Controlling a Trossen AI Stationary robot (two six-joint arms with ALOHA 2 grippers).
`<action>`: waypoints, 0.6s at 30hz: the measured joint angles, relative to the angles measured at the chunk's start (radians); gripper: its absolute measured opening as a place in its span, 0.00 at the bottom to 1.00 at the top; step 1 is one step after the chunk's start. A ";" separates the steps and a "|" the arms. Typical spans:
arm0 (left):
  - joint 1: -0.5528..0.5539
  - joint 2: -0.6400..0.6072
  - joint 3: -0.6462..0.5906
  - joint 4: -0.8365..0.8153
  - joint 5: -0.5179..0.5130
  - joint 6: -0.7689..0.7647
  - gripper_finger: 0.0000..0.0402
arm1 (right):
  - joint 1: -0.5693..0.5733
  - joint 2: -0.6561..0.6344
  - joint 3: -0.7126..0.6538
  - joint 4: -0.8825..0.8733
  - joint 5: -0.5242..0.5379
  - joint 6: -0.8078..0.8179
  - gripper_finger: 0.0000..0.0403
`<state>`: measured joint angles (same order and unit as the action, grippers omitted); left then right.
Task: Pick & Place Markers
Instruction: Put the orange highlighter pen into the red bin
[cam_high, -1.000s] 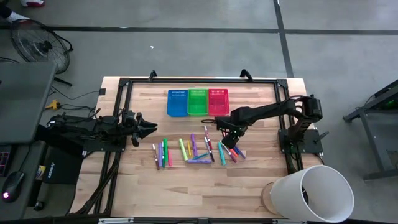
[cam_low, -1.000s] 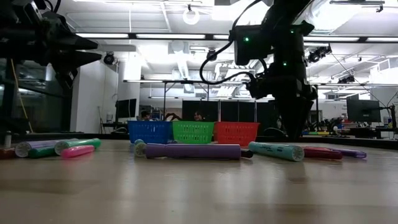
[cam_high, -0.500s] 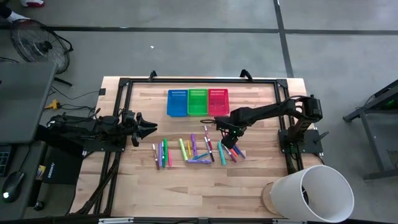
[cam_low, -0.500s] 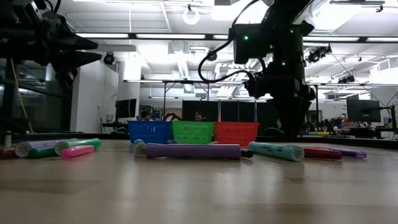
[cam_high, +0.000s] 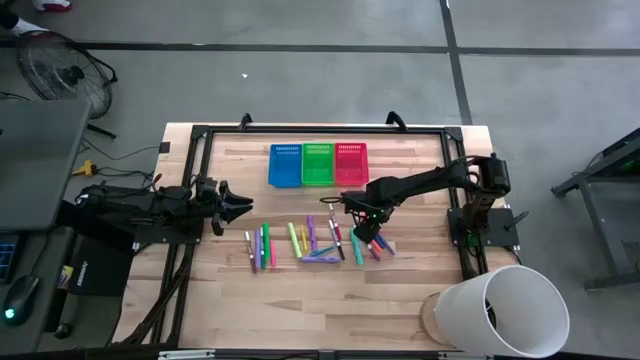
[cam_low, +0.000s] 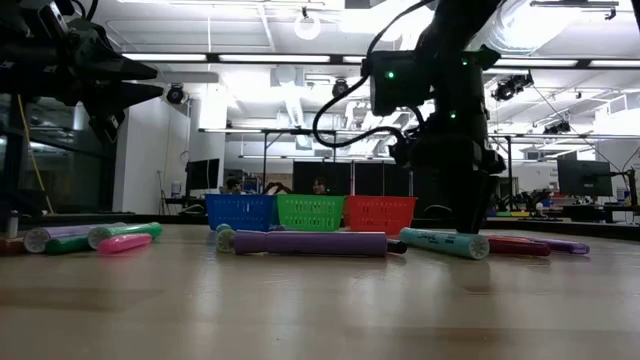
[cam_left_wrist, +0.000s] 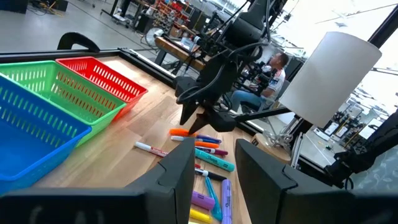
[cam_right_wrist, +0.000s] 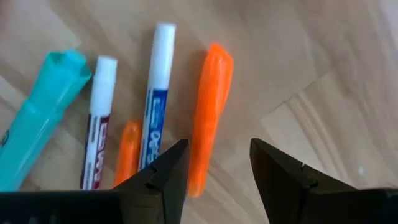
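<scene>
The right gripper (cam_right_wrist: 214, 168) is hovering low over the right end of the markers (cam_high: 315, 240) scattered on the surface (cam_high: 400, 290), jaws open and empty. An orange marker (cam_right_wrist: 208, 118) is lying just ahead, slightly off-centre, lengthwise with the fingers. The left gripper (cam_high: 232, 205) is waiting, open, well apart.

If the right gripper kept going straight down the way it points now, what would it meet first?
Most likely the orange marker: the right gripper hangs open over it, fingers either side of its near end. The blue-and-white marker lies just beside, so depth leaves some doubt.
</scene>
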<state>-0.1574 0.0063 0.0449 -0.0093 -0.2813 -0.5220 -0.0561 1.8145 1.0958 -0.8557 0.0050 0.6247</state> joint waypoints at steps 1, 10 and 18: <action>0.000 0.000 0.000 0.000 0.000 0.000 0.29 | -0.001 0.000 0.000 0.001 0.009 0.000 0.40; 0.000 0.000 0.000 0.000 0.000 0.000 0.29 | -0.001 0.062 0.005 0.033 -0.008 -0.005 0.40; 0.000 0.000 0.000 0.000 0.000 0.000 0.29 | 0.001 0.079 0.004 0.046 0.013 -0.035 0.37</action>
<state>-0.1575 0.0063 0.0448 -0.0093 -0.2812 -0.5217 -0.0553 1.8933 1.0996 -0.8094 0.0182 0.5893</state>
